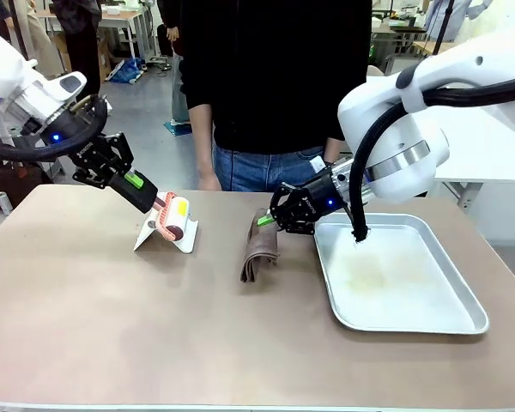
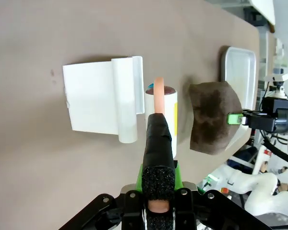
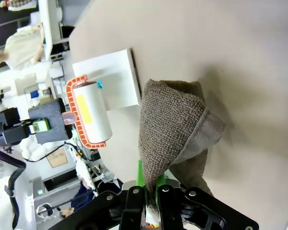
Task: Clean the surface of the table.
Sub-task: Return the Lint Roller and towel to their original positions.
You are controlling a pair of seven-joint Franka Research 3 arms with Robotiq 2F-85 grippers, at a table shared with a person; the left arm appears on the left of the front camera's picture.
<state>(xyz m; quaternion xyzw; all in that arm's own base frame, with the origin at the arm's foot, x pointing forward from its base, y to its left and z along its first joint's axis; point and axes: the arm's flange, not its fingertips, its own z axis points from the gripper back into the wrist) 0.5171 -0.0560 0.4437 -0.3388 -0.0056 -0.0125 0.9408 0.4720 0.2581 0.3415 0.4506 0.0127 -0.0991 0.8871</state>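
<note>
The left gripper (image 1: pixel 146 199) clamps a lint roller's handle (image 1: pixel 173 218), and right of it the right gripper (image 1: pixel 270 221) pinches a brown cloth (image 1: pixel 259 250), held above the table (image 1: pixel 112 318).

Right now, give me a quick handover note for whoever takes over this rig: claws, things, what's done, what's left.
Left claw: shut on the lint roller's handle; the lint roller is held over its white stand on the table.
Right claw: shut on the top edge of the brown cloth, which hangs above the table beside the silver tray.
Done: both tools gripped.
Left: roll and wipe the tabletop. A person stands at the far side.
</note>
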